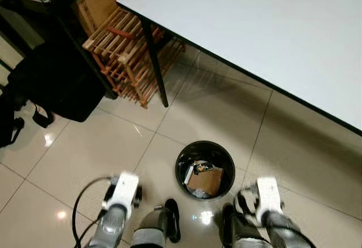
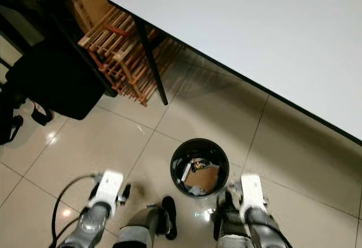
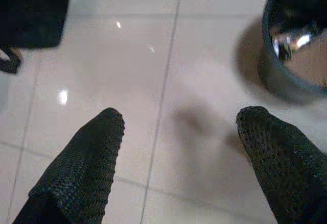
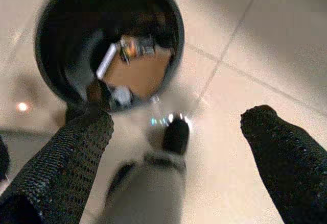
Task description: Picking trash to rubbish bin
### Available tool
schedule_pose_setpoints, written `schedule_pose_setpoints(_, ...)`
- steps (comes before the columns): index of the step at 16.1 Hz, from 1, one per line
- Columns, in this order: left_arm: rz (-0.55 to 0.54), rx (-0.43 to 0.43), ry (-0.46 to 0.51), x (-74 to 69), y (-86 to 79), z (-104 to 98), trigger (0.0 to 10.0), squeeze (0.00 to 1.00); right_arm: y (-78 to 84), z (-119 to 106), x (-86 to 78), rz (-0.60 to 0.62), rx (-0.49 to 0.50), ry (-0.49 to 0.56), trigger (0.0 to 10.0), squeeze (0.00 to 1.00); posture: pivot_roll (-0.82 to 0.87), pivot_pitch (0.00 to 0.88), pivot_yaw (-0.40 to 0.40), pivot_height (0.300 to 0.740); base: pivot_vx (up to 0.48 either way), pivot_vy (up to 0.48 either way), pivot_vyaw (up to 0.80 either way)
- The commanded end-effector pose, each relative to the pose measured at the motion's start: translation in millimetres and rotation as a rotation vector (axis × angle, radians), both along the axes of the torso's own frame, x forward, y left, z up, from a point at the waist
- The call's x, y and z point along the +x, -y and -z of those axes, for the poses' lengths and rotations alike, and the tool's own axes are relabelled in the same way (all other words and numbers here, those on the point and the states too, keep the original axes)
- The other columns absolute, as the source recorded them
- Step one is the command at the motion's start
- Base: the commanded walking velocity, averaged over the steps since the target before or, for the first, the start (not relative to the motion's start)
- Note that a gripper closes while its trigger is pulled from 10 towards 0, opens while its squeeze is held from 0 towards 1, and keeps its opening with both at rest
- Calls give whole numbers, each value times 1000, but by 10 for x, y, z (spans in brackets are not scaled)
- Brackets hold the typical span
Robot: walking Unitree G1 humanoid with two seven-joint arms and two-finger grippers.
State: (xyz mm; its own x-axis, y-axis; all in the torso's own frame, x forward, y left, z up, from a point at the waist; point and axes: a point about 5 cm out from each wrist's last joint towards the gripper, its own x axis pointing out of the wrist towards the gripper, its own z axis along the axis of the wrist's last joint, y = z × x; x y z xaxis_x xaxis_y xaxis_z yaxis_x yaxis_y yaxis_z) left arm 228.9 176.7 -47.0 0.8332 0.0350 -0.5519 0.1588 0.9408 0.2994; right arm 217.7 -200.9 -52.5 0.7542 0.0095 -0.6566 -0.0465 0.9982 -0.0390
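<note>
Rubbish bin (image 1: 205, 170) holds trash (image 1: 206, 179); left gripper (image 3: 179, 132) and right gripper (image 4: 176, 132) spread wide.

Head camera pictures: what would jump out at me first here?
A round black rubbish bin stands on the glossy tiled floor just ahead of the robot, with a brown cardboard piece and other scraps inside. The left hand and right hand hang open either side of it. A big white table fills the upper right.
</note>
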Motion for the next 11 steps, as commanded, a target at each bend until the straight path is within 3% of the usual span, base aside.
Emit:
schedule_pose_setpoints(1,-1,11,-63,-145,-44,104,10000,0,-2,72,-104,-8,3,-35,10000,0,50,317,115,740,0,0,0)
schedule_pose_setpoints(4,-7,15,-105,-251,-69,178,10000,0,59,112,-156,-11,-8,-60,10000,0,49,343,115,740,0,0,0)
schedule_pose_setpoints(11,-20,-13,-93,-237,-59,172,10000,0,48,118,-150,-19,19,-53,10000,0,53,349,110,740,0,0,0)
